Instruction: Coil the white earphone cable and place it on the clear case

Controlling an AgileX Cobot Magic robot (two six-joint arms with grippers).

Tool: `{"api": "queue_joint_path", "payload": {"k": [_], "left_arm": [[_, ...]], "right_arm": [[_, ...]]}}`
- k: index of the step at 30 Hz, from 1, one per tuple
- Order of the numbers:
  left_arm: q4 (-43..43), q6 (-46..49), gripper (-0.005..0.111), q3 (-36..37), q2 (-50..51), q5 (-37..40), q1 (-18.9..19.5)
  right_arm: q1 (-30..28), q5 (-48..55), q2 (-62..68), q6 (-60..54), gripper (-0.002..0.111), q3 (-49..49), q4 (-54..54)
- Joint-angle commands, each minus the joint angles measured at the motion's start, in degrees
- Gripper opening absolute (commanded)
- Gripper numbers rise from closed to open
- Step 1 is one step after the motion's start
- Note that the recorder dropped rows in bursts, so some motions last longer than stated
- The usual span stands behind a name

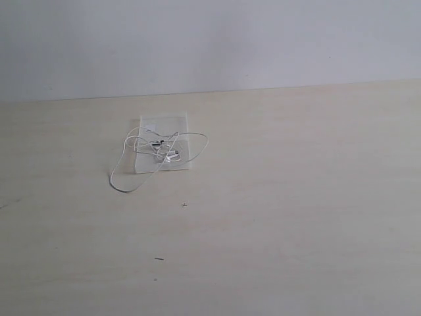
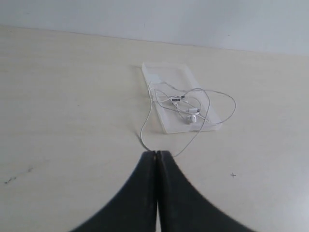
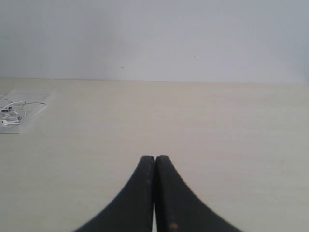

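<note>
Coiling seems to be finished, though only loosely done. On the left, the left gripper (image 2: 156, 153) points at the white earphone cable (image 1: 170, 157), its jaws pressed together on nothing. The cable lies in a loose tangle on the clear case (image 1: 172, 122), with one long loop spilling off the case's left side onto the table (image 1: 296, 197). The right gripper (image 3: 154, 157), well apart, is likewise closed and empty. The grippers will probably stay away now and leave that stray loop as it lies.

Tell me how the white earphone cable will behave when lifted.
Probably floppy: the white earphone cable lies in loose, tangled loops. Likely very light, being so thin. One loop lies off the clear case, so it may drag or snag.
</note>
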Motion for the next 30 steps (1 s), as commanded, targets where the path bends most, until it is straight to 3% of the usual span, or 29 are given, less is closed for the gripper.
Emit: {"api": "queue_joint_path", "payload": {"k": [1, 10, 17, 19, 21, 24, 30], "left_arm": [[0.3, 2.9, 0.000, 0.3, -8.1, 1.1, -0.3], [-0.2, 1.2, 0.000, 2.3, -35.5, 3.1, -0.3], [-5.5, -12.3, 0.000, 2.1, -45.2, 3.1, -0.3], [-7.0, -12.1, 0.000, 2.1, -46.3, 3.3, -0.3], [-8.0, -1.8, 0.000, 2.1, -46.3, 5.3, -0.3], [-16.2, 24.5, 0.000, 2.1, -46.3, 10.3, -0.3], [-60.3, 90.9, 0.000, 2.1, -46.3, 22.7, -0.3]], "right_arm": [[-0.3, -0.2, -0.3, 0.0, 0.000, 0.2, 0.0], [-0.3, -0.2, -0.3, 0.0, 0.000, 0.2, 0.0], [-0.3, -0.2, -0.3, 0.0, 0.000, 0.2, 0.0], [-0.3, -0.2, -0.3, 0.0, 0.000, 0.2, 0.0], [-0.3, -0.2, -0.3, 0.1, 0.000, 0.2, 0.0], [-0.3, -0.2, -0.3, 0.1, 0.000, 0.2, 0.0], [-0.3, -0.2, -0.3, -0.1, 0.000, 0.2, 0.1]]}}
